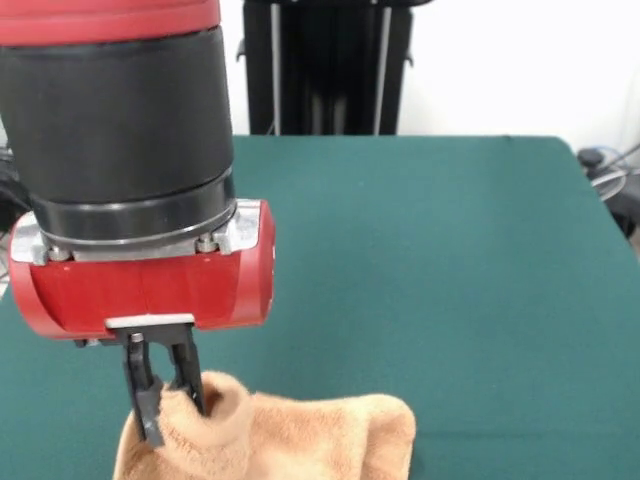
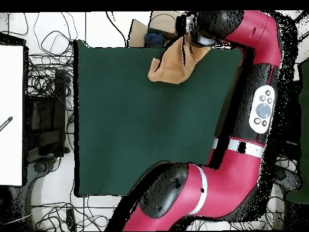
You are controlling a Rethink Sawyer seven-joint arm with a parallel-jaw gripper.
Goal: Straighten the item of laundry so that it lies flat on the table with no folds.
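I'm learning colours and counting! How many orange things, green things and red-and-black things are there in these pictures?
Orange: 1, the towel, bunched up at the table's edge.
Green: 1, the table.
Red and black: 1, the robot arm, whose gripper is shut on a fold of the towel.
Total: 3

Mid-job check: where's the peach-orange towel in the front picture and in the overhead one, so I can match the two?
Front view: the towel is bunched at the bottom edge, left of centre, a fold pinched in the claw.
Overhead view: the towel lies at the table's top edge, right of centre, below the arm's end.
Shared landmark: the claw, shut on the towel's fold.
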